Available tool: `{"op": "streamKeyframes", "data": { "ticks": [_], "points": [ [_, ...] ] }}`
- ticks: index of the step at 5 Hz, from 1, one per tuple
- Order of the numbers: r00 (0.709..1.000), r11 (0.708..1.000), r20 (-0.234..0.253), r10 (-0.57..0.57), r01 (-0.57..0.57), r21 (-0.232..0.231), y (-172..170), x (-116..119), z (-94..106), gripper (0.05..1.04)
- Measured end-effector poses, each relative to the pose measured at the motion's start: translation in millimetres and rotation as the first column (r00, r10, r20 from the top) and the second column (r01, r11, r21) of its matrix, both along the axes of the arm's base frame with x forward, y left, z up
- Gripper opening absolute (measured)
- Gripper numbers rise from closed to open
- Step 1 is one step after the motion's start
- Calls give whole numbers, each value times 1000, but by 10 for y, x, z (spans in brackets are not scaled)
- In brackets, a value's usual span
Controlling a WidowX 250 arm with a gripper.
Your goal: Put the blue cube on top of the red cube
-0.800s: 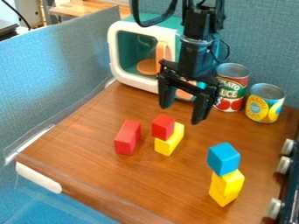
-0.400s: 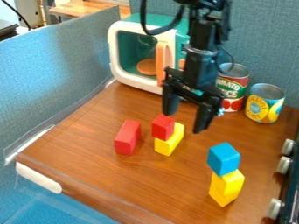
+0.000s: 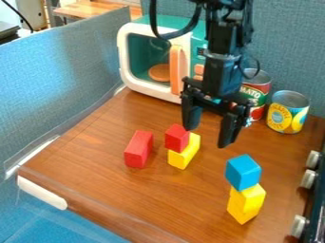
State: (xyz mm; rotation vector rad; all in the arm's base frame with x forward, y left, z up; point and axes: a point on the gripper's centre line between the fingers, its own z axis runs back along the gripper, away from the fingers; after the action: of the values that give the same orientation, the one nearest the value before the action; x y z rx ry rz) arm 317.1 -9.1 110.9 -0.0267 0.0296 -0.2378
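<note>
Tabletop (image 3: 158, 204), blue cube (image 3: 243, 172) near pincer (image 3: 209, 136).

The single view comes from a fixed camera raised above the brown wooden table (image 3: 105, 142), looking down at a slant across it towards the grey-blue fabric partition (image 3: 285, 50) on the far side. Its height shows the top of the blue cube (image 3: 243, 172) as well as its upright sides. It stands close enough for the tabletop to take up much of the frame, with the near edge crossing obliquely at the lower left. The white-and-teal toy microwave (image 3: 124, 57) lies farther off, and pale round knobs (image 3: 308, 179) line the right edge.
</note>
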Motion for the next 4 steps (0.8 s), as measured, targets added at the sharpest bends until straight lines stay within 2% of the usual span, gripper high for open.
{"op": "streamKeyframes", "data": {
  "ticks": [2, 3, 4],
  "points": [
    [993, 993, 33, -113, 114, -29, -224, -141, 168, 1001],
    [964, 965, 41, -262, 263, -9, -381, -150, 162, 1001],
    [932, 933, 51, -359, 359, 12, -403, -125, 23, 1001]
  ]
}}
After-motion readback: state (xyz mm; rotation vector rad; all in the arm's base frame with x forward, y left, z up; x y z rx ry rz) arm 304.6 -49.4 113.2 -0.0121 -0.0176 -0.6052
